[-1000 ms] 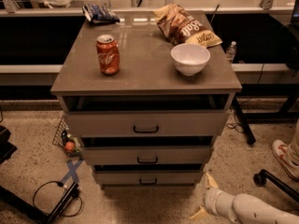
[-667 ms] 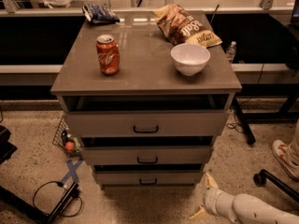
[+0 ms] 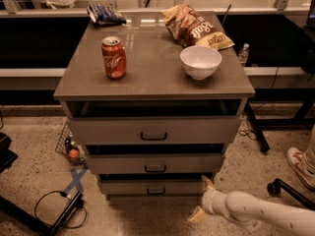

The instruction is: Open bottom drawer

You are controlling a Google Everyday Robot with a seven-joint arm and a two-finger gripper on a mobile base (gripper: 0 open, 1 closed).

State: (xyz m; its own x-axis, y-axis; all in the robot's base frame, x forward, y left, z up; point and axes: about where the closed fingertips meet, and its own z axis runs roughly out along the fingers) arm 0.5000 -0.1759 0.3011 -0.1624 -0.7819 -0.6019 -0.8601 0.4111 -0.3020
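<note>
A glossy red can (image 3: 113,57) stands on the smooth grey top (image 3: 157,63). Lowest in the stack, the bottom drawer (image 3: 128,186) shows its narrow flat front; just right, my gripper (image 3: 202,199) spreads its tan fingers (image 3: 207,183) wide.

Cream pincer (image 3: 201,199) low beside grey-beige bottom drawer (image 3: 128,187) (black handle (image 3: 156,191)).

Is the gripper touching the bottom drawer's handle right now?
Apart. The camera view shows the gripper low by the right end of the bottom drawer, with bare drawer front between its fingertips and the black handle.
</note>
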